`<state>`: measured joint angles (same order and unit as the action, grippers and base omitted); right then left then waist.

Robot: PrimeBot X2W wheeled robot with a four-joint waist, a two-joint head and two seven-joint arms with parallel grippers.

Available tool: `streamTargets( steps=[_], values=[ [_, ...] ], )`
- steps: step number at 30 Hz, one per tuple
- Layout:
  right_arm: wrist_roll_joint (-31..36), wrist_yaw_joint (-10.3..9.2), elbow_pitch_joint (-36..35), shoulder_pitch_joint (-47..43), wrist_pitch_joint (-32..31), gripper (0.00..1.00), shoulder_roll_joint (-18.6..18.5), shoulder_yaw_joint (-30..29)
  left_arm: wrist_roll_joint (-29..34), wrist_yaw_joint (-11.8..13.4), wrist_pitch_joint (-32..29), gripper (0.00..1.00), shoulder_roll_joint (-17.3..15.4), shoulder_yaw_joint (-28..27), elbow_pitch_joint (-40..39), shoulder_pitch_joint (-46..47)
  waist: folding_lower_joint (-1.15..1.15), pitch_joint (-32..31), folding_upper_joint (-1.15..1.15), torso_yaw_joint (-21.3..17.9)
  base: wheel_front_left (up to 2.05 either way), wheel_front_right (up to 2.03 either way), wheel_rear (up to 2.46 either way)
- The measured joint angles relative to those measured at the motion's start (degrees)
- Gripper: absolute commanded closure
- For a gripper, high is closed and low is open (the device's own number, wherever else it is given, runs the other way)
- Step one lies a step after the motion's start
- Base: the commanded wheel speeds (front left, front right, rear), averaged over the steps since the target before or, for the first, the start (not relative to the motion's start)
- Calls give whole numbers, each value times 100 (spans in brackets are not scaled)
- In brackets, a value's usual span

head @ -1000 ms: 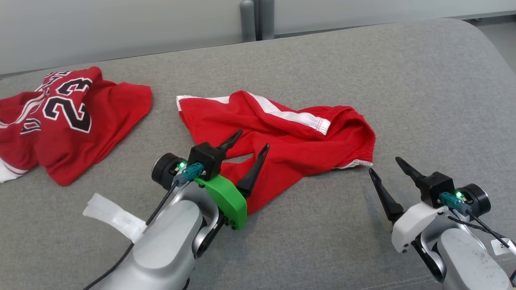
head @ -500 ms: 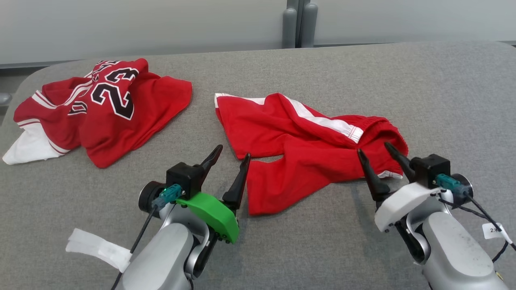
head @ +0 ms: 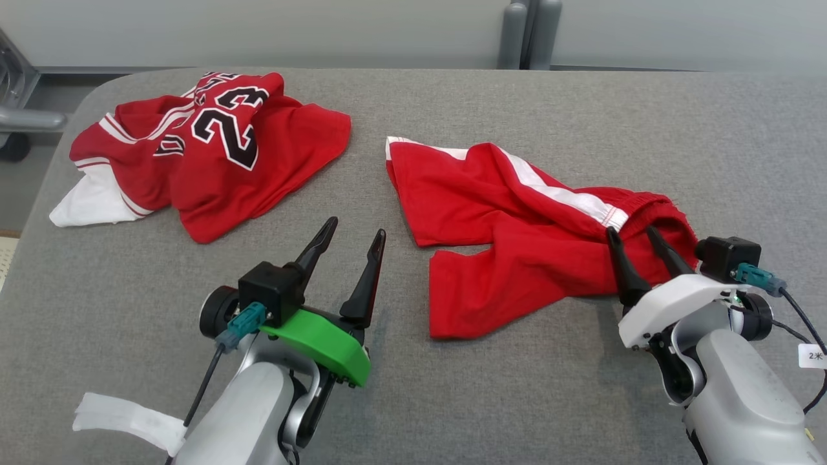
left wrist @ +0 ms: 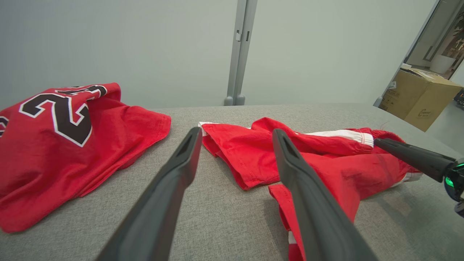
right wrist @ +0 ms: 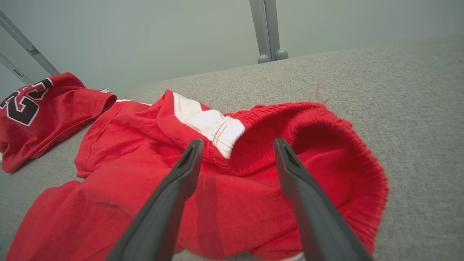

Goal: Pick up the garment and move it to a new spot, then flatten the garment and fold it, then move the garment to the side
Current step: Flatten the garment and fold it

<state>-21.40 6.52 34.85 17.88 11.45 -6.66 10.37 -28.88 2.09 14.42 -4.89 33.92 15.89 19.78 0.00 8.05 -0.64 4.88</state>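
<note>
The garment, red shorts [head: 504,219] with a white side stripe, lies crumpled on the grey padded table [head: 581,97]. My right gripper [head: 630,230] is open, its fingers over the elastic waistband at the shorts' right end. In the right wrist view the right gripper [right wrist: 238,141] straddles the waistband opening of the shorts [right wrist: 235,210] and grips nothing. My left gripper [head: 356,227] is open over bare table just left of the shorts' leg. In the left wrist view the left gripper [left wrist: 236,131] faces the shorts [left wrist: 253,152], with one of my right gripper's fingers [left wrist: 409,156] at the right.
A red jersey [head: 219,148] with a black 23 lies bunched at the far left of the table, also seen as the jersey [left wrist: 65,145] and the jersey [right wrist: 36,108]. Grey posts [head: 530,32] stand behind the table. A cardboard box [left wrist: 420,98] sits beyond the right end.
The head camera has turned, shifting the whole picture right. My left gripper has come off the shorts' leg to the table beside it. My right gripper has moved in over the waistband.
</note>
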Motion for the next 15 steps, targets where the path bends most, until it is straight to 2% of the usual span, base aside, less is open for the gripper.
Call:
streamTargets(
  steps=[13,15],
  values=[
    [-456,20,441,304,-135,0,118,-110,102,45,1,0,-142,-177,-296,-427,0,38,0,213,0,0,0],
    [-491,20,498,315,-137,6,116,-110,118,45,0,0,-143,-187,-350,-463,0,39,0,226,0,0,0]
  ],
)
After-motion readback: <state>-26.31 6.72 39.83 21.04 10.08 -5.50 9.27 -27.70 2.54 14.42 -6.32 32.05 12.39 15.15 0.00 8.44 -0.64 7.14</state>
